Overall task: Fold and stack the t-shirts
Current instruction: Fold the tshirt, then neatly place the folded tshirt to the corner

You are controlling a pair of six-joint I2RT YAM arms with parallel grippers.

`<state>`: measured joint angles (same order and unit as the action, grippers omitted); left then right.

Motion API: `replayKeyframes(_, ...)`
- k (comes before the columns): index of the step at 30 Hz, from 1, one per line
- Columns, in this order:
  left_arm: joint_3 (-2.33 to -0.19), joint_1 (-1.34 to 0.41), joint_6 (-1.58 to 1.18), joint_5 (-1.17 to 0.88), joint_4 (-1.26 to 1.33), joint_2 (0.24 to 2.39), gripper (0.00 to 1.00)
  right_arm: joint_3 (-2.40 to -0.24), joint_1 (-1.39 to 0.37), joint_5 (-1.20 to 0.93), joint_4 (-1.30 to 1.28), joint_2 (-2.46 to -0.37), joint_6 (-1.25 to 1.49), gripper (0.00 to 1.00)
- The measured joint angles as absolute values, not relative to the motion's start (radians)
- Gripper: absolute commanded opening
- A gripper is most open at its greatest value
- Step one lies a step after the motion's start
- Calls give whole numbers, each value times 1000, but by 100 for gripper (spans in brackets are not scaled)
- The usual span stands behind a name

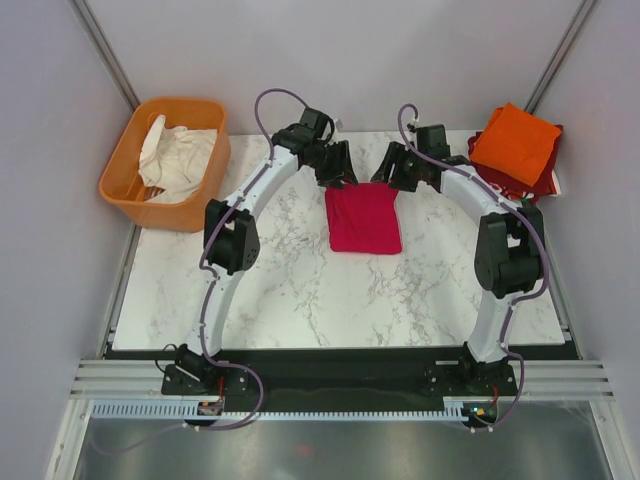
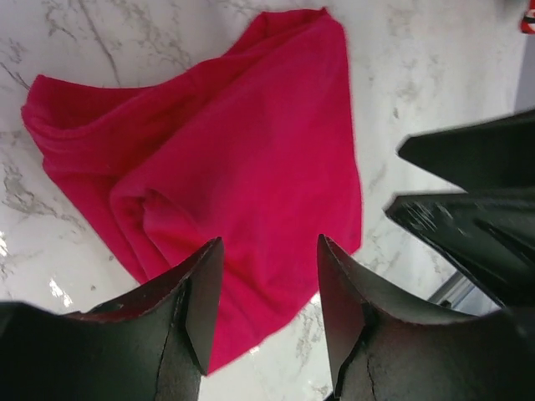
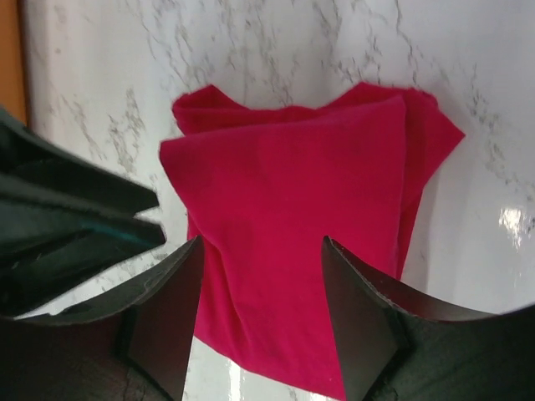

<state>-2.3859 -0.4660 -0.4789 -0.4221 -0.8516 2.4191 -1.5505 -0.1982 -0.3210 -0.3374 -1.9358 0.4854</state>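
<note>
Free to pass over bare surface (image 1: 290,290) near, left and right of the folded magenta-pink t-shirt (image 1: 364,218). Tight at its far edge, with left gripper (image 1: 338,180) and right gripper (image 1: 390,178) close together. Blocked far left by basket (image 1: 165,160), far right by stacked orange t-shirt (image 1: 515,143)

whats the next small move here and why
Probably lower the open left tool and right tool onto the pink shirt at its far edge and close: it lies folded and ungripped, while the orange shirt already tops the stack at right.
</note>
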Motion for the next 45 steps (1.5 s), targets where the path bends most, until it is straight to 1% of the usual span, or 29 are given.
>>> replayKeyframes(5, -2393, -448, -479, -416, -821, 2529, 56, -1477, -196, -340, -339, -1932, 474, 66)
replayKeyframes(9, -2394, -411, -483, -402, -777, 2587, 56, -1342, -196, -354, -312, -1865, 479, 68)
replayKeyframes(15, -2439, -326, -537, -440, -689, 2654, 56, -1155, -196, -349, -298, -1684, 482, 82)
replayKeyframes(18, -2448, -289, -553, -476, -652, 2668, 60, -1101, -196, -334, -290, -1604, 482, 86)
replayKeyframes(20, -2448, -272, -558, -495, -644, 2669, 67, -1086, -195, -336, -276, -1585, 484, 88)
replayKeyframes(21, -2448, -265, -563, -521, -639, 2669, 81, -1086, -194, -339, -264, -1588, 485, 90)
replayKeyframes(22, -2448, -261, -562, -532, -635, 2669, 87, -1086, -194, -342, -250, -1596, 487, 90)
replayKeyframes(23, -2448, -259, -567, -553, -628, 2668, 96, -1085, -194, -352, -232, -1608, 491, 91)
replayKeyframes(24, -2448, -259, -568, -569, -625, 2667, 100, -1085, -194, -362, -212, -1625, 495, 91)
replayKeyframes(27, -2437, -266, -570, -626, -623, 2643, 100, -1095, -194, -390, -155, -1703, 512, 91)
replayKeyframes(29, -2380, -271, -568, -643, -617, 2580, 100, -1124, -194, -400, -139, -1782, 520, 91)
replayKeyframes(31, -2271, -273, -567, -646, -623, 2466, 100, -1164, -194, -404, -126, -1863, 527, 90)
replayKeyframes(34, -2078, -274, -559, -645, -614, 2231, 100, -1233, -194, -405, -119, -1969, 533, 88)
replayKeyframes(39, -1718, -270, -537, -626, -595, 1792, 100, -1348, -192, -416, -81, -2068, 555, 86)
replayKeyframes(40, -1640, -269, -527, -617, -589, 1707, 100, -1369, -192, -413, -77, -2085, 558, 84)
replayKeyframes(42, -1518, -268, -509, -596, -603, 1583, 100, -1409, -192, -412, -66, -2119, 566, 82)
replayKeyframes(45, -1360, -269, -481, -562, -621, 1464, 100, -1471, -192, -403, -52, -2166, 580, 81)
